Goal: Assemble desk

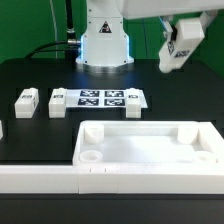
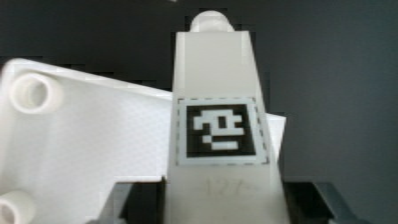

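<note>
My gripper (image 1: 180, 42) hangs high at the exterior view's right, above the table, shut on a white block leg (image 1: 170, 55). In the wrist view the leg (image 2: 221, 90) stands between my dark fingers (image 2: 135, 203), its black-and-white marker facing the camera and its rounded tip pointing away; my gripper (image 2: 221, 205) clamps its near end. The white tray-like tabletop (image 1: 150, 150) lies at the front, rim up, with round corner sockets. One corner and two sockets show in the wrist view (image 2: 32, 92), below and beside the leg.
Two more white legs (image 1: 25, 100) (image 1: 58, 102) lie at the exterior view's left. The marker board (image 1: 100, 98) lies in front of the robot base (image 1: 105, 40). A long white rail (image 1: 35, 178) runs along the front left.
</note>
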You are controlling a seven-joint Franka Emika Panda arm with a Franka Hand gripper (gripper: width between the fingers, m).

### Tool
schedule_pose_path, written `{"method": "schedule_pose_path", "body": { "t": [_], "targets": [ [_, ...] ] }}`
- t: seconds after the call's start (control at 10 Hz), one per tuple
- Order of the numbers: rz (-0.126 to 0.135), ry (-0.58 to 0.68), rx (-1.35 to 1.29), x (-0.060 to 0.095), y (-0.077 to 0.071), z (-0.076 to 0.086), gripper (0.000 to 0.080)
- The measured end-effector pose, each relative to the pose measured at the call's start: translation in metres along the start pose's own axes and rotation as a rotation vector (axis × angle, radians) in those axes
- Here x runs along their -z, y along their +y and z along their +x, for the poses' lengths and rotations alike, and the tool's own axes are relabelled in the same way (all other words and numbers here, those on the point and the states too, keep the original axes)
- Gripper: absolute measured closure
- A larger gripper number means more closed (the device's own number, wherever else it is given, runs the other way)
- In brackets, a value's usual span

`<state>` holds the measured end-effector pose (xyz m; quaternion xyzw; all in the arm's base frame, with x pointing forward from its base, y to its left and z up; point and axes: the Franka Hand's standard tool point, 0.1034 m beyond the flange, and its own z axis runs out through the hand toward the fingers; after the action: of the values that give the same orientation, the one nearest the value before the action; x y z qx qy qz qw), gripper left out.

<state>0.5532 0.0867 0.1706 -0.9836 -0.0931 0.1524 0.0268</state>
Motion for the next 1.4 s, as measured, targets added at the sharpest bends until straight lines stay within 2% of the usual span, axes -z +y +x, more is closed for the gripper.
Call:
{"method": "schedule_pose_path", "body": {
  "t": [0.2,0.3,0.4,0.5,0.6,0.7,0.8,0.9,1.1,1.2,1.4],
  "targets": [
    [-0.018,0.184,-0.004,0.006,0.003,0.011,0.0509],
    [-0.022,0.214,-0.003,0.005,0.003,0.01,0.0509],
    [-0.028,0.279,0.002,0.018,0.003,0.023,0.0509],
    [-0.035,0.355,0.005,0.05,0.009,0.038,0.0509],
    [-0.046,0.468,-0.001,0.074,0.016,0.051,0.0509],
    [-0.053,0.541,0.0,0.07,0.015,0.052,0.0509],
    [-0.056,0.562,-0.001,0.065,0.016,0.05,0.0509],
    [-0.062,0.639,-0.003,0.069,0.017,0.055,0.0509],
    [-0.074,0.766,-0.004,0.069,0.019,0.06,0.0509],
    [-0.07,0.774,-0.007,0.062,0.017,0.066,0.0509],
    [-0.062,0.784,-0.009,0.058,0.019,0.097,0.0509]
  ]
}}
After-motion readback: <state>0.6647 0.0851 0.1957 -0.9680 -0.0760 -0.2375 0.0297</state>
